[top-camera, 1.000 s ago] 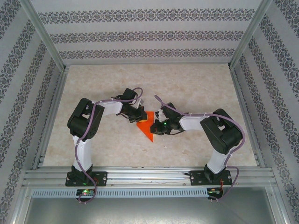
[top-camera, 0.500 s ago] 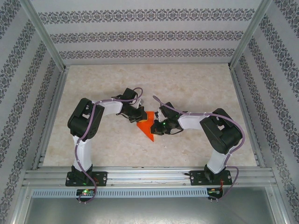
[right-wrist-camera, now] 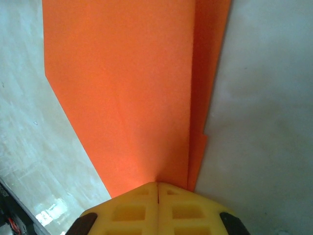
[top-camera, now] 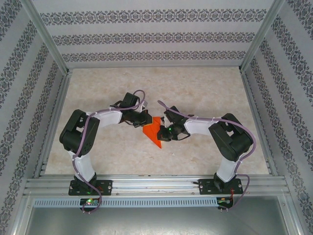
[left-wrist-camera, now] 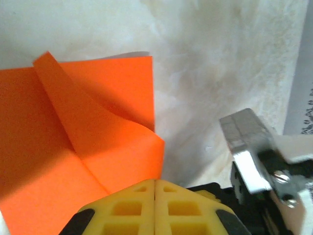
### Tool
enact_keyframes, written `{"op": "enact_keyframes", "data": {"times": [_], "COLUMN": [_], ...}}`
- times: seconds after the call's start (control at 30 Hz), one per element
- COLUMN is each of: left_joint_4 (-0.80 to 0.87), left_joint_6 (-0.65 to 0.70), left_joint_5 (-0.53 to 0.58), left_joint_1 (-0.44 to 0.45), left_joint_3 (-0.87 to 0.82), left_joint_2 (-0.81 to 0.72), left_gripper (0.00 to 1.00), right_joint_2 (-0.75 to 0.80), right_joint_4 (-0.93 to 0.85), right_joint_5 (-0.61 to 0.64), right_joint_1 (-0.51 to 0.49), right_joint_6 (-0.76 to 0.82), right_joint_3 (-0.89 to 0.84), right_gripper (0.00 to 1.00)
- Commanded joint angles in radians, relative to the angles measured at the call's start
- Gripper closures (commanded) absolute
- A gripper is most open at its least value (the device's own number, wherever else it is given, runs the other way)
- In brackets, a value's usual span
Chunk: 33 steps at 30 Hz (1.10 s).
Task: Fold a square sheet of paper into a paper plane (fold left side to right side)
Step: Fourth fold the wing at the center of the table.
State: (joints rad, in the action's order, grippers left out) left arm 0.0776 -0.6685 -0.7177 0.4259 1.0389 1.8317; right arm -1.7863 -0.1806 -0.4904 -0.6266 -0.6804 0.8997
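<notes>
The orange-red sheet of paper (top-camera: 153, 131) lies partly folded at the table's middle, between the two grippers. In the left wrist view the paper (left-wrist-camera: 58, 161) has a flap curling up off it. My left gripper (left-wrist-camera: 155, 182) is shut, with its yellow fingertips against the lower edge of that flap; whether they pinch it I cannot tell. In the top view the left gripper (top-camera: 145, 121) sits at the paper's upper left corner. My right gripper (right-wrist-camera: 157, 185) is shut, its tips resting on the layered paper (right-wrist-camera: 127, 88) near a long folded edge. It meets the sheet from the right (top-camera: 165, 132).
The marbled tabletop (top-camera: 195, 93) is walled by patterned panels and aluminium rails (top-camera: 151, 185). A silver metal part of the right arm (left-wrist-camera: 247, 147) stands close to my left fingertips. Both arm bases sit at the near rail.
The left arm's elbow has swung out to the left and lower, while its gripper stayed at the paper's corner. The right gripper has hardly moved on the paper.
</notes>
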Motion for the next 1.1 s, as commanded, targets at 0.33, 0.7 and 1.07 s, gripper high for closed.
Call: {"op": "enact_keyframes", "data": {"times": [0.33, 0.7, 1.07], "left_joint_4": [-0.198, -0.081, -0.017], "left_joint_6": [-0.091, -0.046, -0.03], "left_joint_5": [-0.069, -0.009, 0.046], "left_joint_1": [0.056, 0.055, 0.024], "left_joint_3": [-0.084, -0.016, 0.01], "left_joint_2": [0.038, 0.108, 0.168], "left_gripper": [1.0, 1.0, 1.0], "right_joint_2": [-0.07, -0.081, -0.105], "right_joint_4": [-0.167, -0.203, -0.255], "right_joint_5": [0.153, 0.172, 0.212], "right_joint_1": [-0.017, -0.024, -0.033], "right_joint_6": [0.028, 0.038, 0.066], "right_joint_3": [0.005, 0.026, 0.047], "right_gripper": [1.0, 1.0, 1.0]}}
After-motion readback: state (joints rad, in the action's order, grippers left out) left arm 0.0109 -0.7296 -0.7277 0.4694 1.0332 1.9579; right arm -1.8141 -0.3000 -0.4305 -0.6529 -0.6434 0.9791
